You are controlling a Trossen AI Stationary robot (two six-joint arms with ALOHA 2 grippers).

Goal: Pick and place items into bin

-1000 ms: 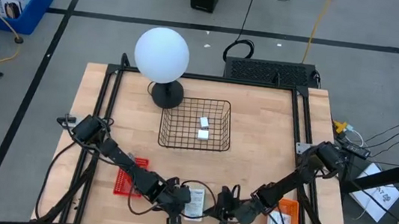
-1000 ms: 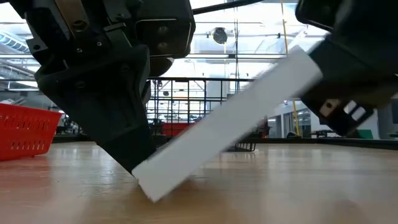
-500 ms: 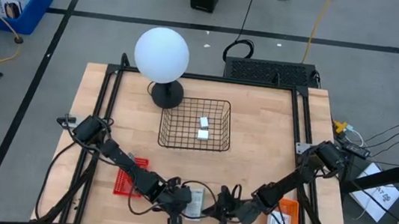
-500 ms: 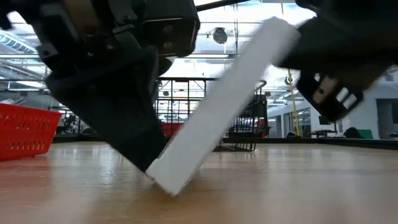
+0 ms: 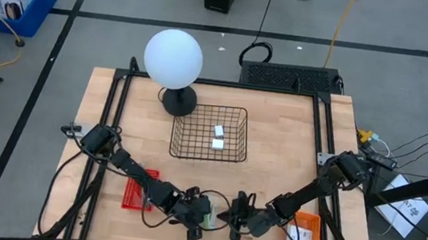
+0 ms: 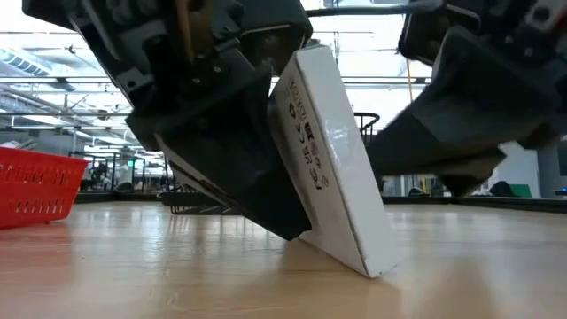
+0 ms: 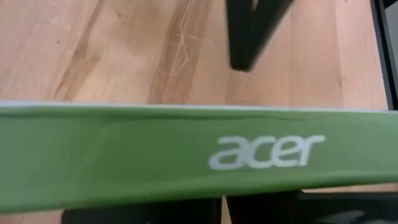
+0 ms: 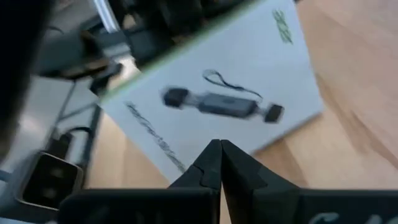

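A flat white printed packet (image 6: pixel 332 159) stands steeply tilted near the table's near edge, between both grippers (image 5: pixel 217 216). Its lower long edge (image 6: pixel 372 264) is on the wood. Its green side edge (image 7: pixel 186 155) fills the left wrist view, and its printed face (image 8: pixel 217 99) fills the right wrist view. My left gripper (image 6: pixel 283 226), shut, sits just left of it. My right gripper (image 8: pixel 214 149), shut, points at the packet's printed face from the right. Two tiny white blocks (image 5: pixel 218 137) lie in the wire bin (image 5: pixel 176 136). My left gripper's shut fingers (image 6: pixel 257 190) slant down from the table's left, and the packet's back face (image 6: pixel 288 124) leans against them. The packet's lower edge rests on the table. My right gripper's tips are close to the printed face; I cannot tell whether they touch it.
The white globe lamp (image 5: pixel 173 59) stands at the bin's far left corner. A red basket (image 5: pixel 137 192) sits to the left of my left gripper. An orange tray (image 5: pixel 303 235) holding a packet lies on the right. Bare wood lies between the grippers and the bin.
The right gripper pushed the packet's raised end up and toward the table's left. The packet swung from a low slant through upright and now leans the other way, against the left gripper. The right gripper shifted a little toward the far edge.
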